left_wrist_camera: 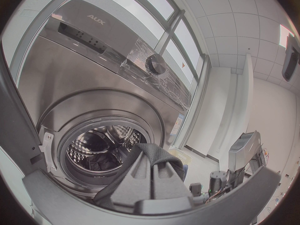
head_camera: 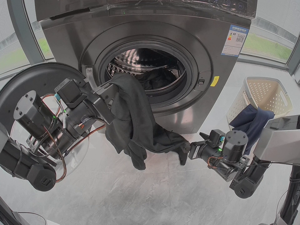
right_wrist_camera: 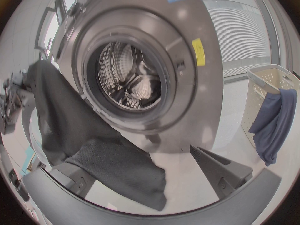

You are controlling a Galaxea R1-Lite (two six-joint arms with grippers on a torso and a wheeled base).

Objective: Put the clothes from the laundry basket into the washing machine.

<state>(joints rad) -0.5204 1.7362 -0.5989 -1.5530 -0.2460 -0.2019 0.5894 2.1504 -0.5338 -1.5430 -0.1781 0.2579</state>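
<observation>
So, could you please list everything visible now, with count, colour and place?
washing machine: 1, dark grey, straight ahead
door: 1, dark, swung open on the left
black garment: 1, black, stretched between both grippers before the drum mouth
clothing in drum: count unclear, dark
laundry basket: 1, cream, on the floor right of the machine
blue garment: 1, navy, over the basket rim
left gripper: shut on black garment
right gripper: open, garment end draped over one finger
</observation>
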